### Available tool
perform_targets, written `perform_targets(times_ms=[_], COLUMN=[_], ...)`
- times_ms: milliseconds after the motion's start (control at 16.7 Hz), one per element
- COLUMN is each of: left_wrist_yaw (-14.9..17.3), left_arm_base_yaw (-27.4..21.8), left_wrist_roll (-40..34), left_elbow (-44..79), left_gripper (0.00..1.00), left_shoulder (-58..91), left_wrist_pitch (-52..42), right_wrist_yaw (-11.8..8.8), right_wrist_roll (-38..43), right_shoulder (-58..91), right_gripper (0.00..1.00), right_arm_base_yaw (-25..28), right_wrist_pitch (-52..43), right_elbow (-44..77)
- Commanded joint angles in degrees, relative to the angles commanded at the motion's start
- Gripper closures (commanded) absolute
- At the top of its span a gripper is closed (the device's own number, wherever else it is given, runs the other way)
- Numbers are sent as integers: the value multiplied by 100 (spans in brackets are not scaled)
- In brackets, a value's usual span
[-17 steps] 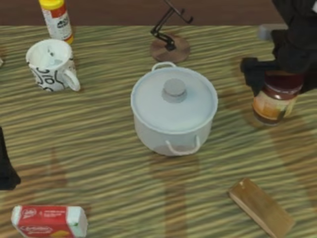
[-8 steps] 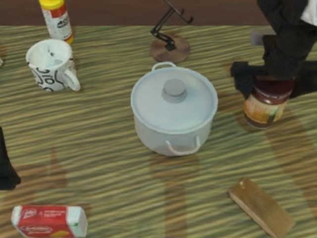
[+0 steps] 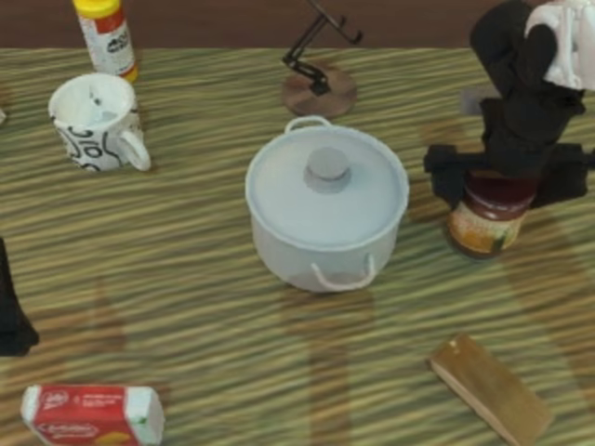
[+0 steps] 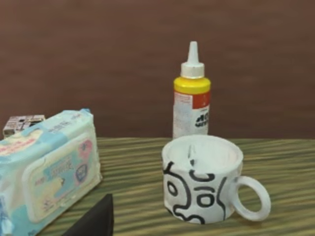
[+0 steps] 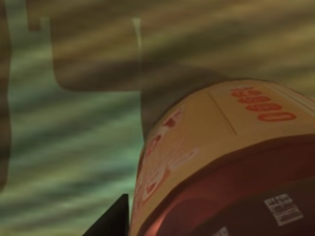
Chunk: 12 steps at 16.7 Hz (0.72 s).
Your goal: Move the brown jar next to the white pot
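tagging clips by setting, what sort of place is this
Likely a rendered kitchen-style tabletop, not a real room: a striped table holds a white pot, a mug, a squeeze bottle, and a brown jar under the right gripper.

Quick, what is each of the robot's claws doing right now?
Right gripper: shut on the brown jar, at the table's right, beside the white pot.
Left gripper: parked at the table's left edge; nothing in it that I can see.
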Motion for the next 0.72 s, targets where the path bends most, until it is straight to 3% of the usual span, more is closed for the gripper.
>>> perform_targets(times_ms=[120, 720], left_wrist_yaw=[0, 0], left_arm_base_yaw=[0, 0], left_wrist_roll=[0, 0], left_elbow=[0, 0], left_gripper=[0, 0], left_shoulder=[0, 0], left_wrist_pitch=[0, 0], right_wrist_yaw=[0, 0], right_wrist_roll=[0, 0], right_shoulder=[0, 0], right_gripper=[100, 25], right_arm_base_yaw=[0, 0], right_wrist_pitch=[0, 0], right_elbow=[0, 0])
